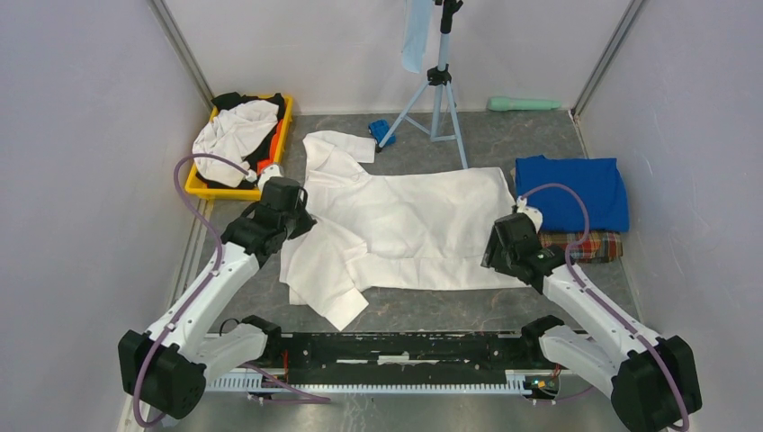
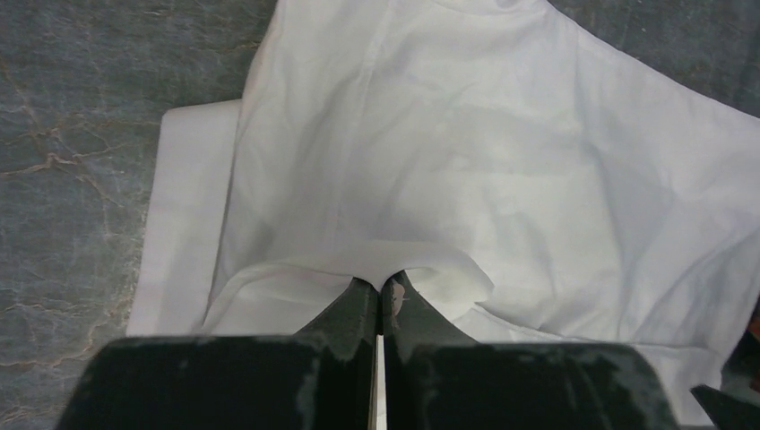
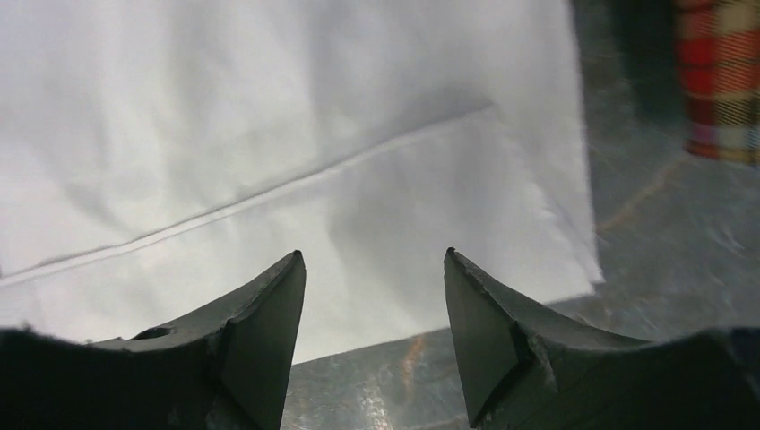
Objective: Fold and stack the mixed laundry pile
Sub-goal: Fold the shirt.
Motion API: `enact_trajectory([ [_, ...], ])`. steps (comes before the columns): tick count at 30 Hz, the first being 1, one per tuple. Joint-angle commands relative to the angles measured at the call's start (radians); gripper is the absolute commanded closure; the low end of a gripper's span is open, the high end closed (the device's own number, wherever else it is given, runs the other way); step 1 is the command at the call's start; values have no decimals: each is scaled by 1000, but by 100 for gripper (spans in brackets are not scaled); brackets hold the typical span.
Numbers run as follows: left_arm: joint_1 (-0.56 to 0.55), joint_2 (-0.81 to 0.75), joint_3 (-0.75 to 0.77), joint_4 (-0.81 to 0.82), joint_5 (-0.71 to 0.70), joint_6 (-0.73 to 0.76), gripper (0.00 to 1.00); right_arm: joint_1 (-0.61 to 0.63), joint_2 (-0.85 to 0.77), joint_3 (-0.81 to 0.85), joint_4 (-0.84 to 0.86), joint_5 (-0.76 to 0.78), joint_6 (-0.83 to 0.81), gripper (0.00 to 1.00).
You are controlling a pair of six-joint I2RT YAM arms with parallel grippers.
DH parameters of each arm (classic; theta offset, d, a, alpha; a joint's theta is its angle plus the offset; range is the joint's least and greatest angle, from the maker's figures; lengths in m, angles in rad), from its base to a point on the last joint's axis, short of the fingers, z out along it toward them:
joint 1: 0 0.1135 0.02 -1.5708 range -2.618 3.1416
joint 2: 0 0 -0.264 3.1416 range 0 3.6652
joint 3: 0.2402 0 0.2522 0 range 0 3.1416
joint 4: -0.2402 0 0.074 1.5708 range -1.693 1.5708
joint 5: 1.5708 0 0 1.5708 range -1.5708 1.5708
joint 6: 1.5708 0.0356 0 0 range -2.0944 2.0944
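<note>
— Where is the laundry at this point?

— The main piece is the big white shirt (image 1: 405,225), spread nearly flat across the middle of the table (image 1: 432,310). Its collar is at the far left, one sleeve is flopped toward the arms, and its hem is on the right.

— And the rest?

— Beyond the shirt's left shoulder sits a yellow tray (image 1: 200,187) holding a crumpled white garment (image 1: 232,133) on top of black pieces (image 1: 234,98), with a bit of orange showing. Just off the shirt's hem on the right lies a folded blue T-shirt (image 1: 576,189), resting on a plaid cloth (image 1: 589,245) that sticks out on the near side.

— What are the arms doing?

— The left gripper (image 2: 381,291) is at the shirt's left side, by the sleeve. Its fingers are pressed together on a small raised fold of the white fabric, which curls around the tips.

— And the other one?

— The right gripper (image 3: 375,269) hangs over the near right corner of the shirt, at the hem. Its jaws are apart, with nothing between them but the cloth lying underneath.

— Anything else around?

— A tripod (image 1: 439,99) stands behind the shirt, with a small blue object (image 1: 381,131) at its foot, close to the end of the far sleeve.
</note>
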Motion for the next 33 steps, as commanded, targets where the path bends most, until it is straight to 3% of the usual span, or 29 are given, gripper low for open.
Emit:
enact_trajectory([
  [1,1,-29,25,57,107,61,98,1,-23,-75,315,-242,-214,35],
  [5,3,40,87,62,102,73,98,3,-21,-135,439,-380,-284,35],
  [9,8,161,159,112,102,88,96,2,8,-130,429,-392,-327,33],
  [10,20,217,186,111,149,107,79,1,8,-129,423,-393,-334,33],
  [11,29,269,232,75,214,129,56,2,4,-130,420,-400,-343,32],
  [12,25,311,306,-19,210,158,38,1,-5,-133,414,-401,-355,31],
  [14,-50,284,349,-128,-38,175,1,2,-30,-136,392,-373,-377,30],
  [16,-66,195,308,-163,-146,161,0,2,-52,-142,374,-333,-384,29],
  [20,-24,78,190,-266,-172,46,0,2,-55,-168,392,-288,-343,29],
  [28,-25,-209,-197,-235,-33,-210,18,2,-70,-205,369,-333,-313,29],
  [33,-27,-342,-295,-314,-22,-364,25,0,-207,-266,254,-119,-156,28],
])
